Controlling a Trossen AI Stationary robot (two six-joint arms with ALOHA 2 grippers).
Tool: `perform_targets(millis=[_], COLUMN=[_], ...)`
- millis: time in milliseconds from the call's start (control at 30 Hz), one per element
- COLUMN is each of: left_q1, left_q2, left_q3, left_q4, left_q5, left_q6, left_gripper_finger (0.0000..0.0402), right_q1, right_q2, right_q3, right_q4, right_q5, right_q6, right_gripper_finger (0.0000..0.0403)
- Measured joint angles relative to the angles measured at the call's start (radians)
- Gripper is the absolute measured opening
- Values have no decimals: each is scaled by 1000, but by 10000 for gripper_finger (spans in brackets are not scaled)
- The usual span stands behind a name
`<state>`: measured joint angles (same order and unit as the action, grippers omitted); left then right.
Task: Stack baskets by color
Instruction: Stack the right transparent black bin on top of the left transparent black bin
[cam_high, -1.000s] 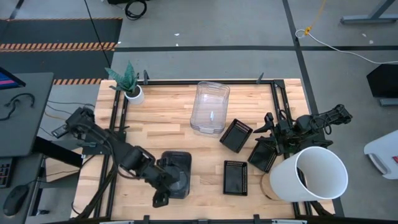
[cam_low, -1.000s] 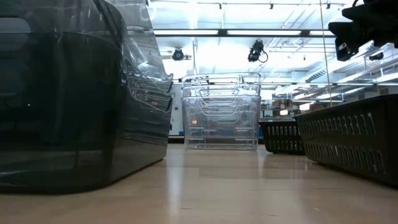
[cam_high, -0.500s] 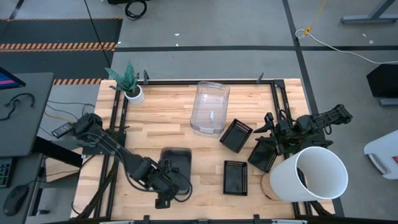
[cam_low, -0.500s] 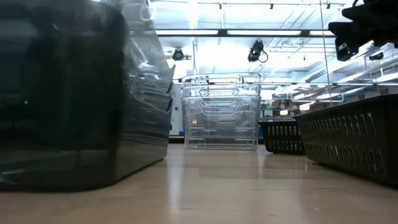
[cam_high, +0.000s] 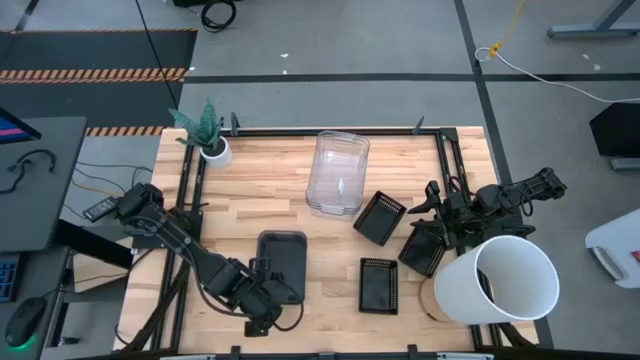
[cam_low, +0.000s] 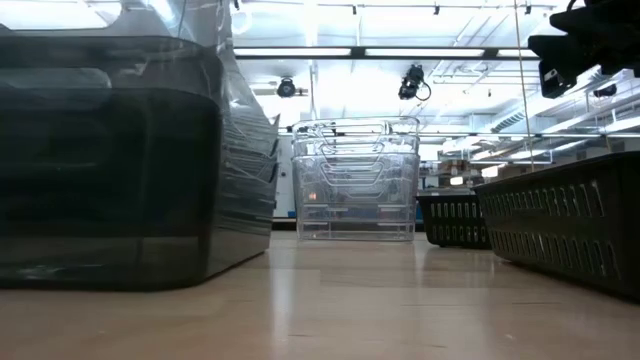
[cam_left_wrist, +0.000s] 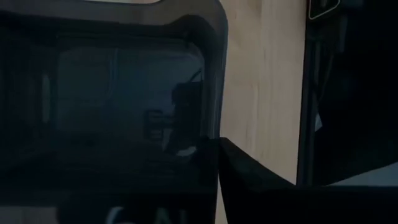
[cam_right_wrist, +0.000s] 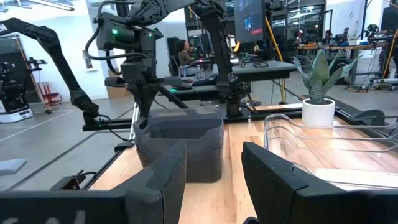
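Observation:
The smoky dark-grey baskets (cam_high: 283, 262) stand nested near the table's front left. In the low view (cam_low: 110, 160) their layered walls show and the top rim is level. My left gripper (cam_high: 266, 308) is shut at this pile's near-left corner. The clear baskets (cam_high: 338, 172) stand nested at the far middle. Three black mesh baskets (cam_high: 380, 217), (cam_high: 379, 285), (cam_high: 424, 248) lie on the right half. My right gripper (cam_right_wrist: 212, 180) waits open at the right edge, holding nothing. My left gripper has the top smoky basket's side wall (cam_left_wrist: 213, 121) near the near-left corner, with one finger (cam_left_wrist: 255, 174) outside and the other inside. The fingers come steeply from above. The basket sits level in the pile beneath it.
A large white bucket (cam_high: 505, 280) stands upright at the near right, next to my right arm. A small white plant pot (cam_high: 213, 150) stands at the far left corner. Bare wood lies between the smoky pile and the mesh baskets.
My left gripper has sunk, drawn back toward the table's near edge and shut on the smoky basket's wall. The top smoky basket, which stood higher, has settled. Its rim now shows level in the low view.

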<state>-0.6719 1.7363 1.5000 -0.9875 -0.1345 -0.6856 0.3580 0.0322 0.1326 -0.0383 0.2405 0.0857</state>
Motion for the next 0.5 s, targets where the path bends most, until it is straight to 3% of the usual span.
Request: perform_targets(millis=[300,500], left_q1=[-18,-24], left_q2=[-2,-1], left_q3=[118,125], left_q4=[-125,-133], left_q5=[-74,-90], left_q6=[-10,-10], left_gripper_finger=[2,1], right_q1=[0,0], right_q2=[0,0], right_q3=[0,0], right_q4=[0,0], right_q5=[0,0], right_q6=[0,0], right_gripper_finger=[161,161])
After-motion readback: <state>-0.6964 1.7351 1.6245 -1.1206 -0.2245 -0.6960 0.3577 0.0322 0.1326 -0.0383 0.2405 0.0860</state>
